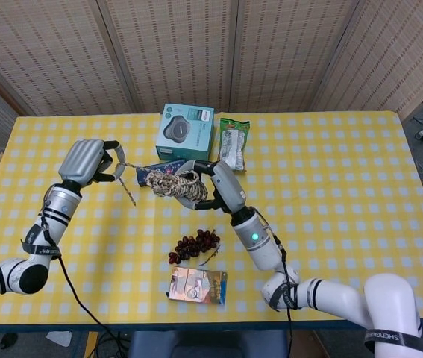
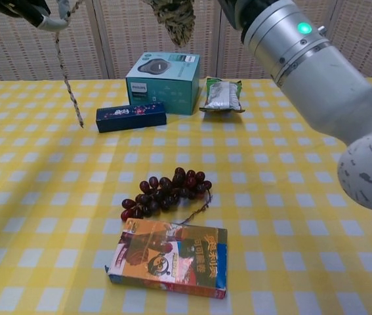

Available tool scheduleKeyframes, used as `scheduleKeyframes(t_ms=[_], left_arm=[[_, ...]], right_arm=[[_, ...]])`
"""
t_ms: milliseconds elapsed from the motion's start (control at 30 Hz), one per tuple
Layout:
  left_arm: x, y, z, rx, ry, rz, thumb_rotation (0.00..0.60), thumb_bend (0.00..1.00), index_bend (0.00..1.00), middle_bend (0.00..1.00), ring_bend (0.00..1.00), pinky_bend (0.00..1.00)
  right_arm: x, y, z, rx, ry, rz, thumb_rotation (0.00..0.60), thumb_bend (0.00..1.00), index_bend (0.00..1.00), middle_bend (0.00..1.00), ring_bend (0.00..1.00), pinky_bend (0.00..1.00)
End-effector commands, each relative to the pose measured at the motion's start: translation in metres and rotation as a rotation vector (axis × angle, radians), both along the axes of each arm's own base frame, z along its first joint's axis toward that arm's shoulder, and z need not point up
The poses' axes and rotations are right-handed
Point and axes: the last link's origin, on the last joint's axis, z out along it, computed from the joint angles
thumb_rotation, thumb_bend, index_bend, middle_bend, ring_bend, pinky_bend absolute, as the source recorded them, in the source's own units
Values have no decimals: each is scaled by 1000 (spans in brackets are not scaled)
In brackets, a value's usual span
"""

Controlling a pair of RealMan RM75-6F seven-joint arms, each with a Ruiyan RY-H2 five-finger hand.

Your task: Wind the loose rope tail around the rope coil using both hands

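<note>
Yellow-checked table (image 1: 330, 171), carrying everything. Teal box (image 1: 185, 133) near the far edge, about mid-width; a green snack packet (image 1: 232, 151) just beside it, a dark blue slim box (image 2: 130, 117) in front of it toward the near side. Bunch of dark grapes (image 1: 194, 245) nearer the front edge, and a colourful card pack (image 1: 198, 286) closest of all to the near edge.

Right hand (image 1: 215, 177) raised over the table's middle, fingers wrapped on the rope coil (image 1: 179, 184) — coil held clear of the cloth, above the blue box in the head view, only its lower fringe showing at the top of the chest view. Left hand (image 1: 84, 159) lifted toward the left edge, fingers closed on the loose rope tail (image 1: 125, 181), pinched near its upper part; free end dangling below the hand, off the cloth as far as can be told. Stretch of rope between hand and coil hard to trace.

Judged from this: mid-task. Coil gathered and looking bundled, some wraps perhaps already around it — not clear enough to count. Tail plainly not used up: a good length hanging loose. Left to do: carrying that tail round the coil until none remains, then securing the end.
</note>
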Motion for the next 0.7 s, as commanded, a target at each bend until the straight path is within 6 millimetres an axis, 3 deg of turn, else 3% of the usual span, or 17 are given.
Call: scheduleKeyframes(t_ms=[33, 700], left_arm=[[-5, -1, -1, -4, 10, 11, 600, 429, 757, 1000, 1000, 1000], [-32, -1, 0, -7, 49, 60, 600, 429, 755, 1000, 1000, 1000]], right_arm=[[1, -1, 2, -12, -18, -5, 600, 267, 890, 706, 564, 629], [3, -6, 8, -77, -75, -20, 600, 264, 895, 714, 571, 629]])
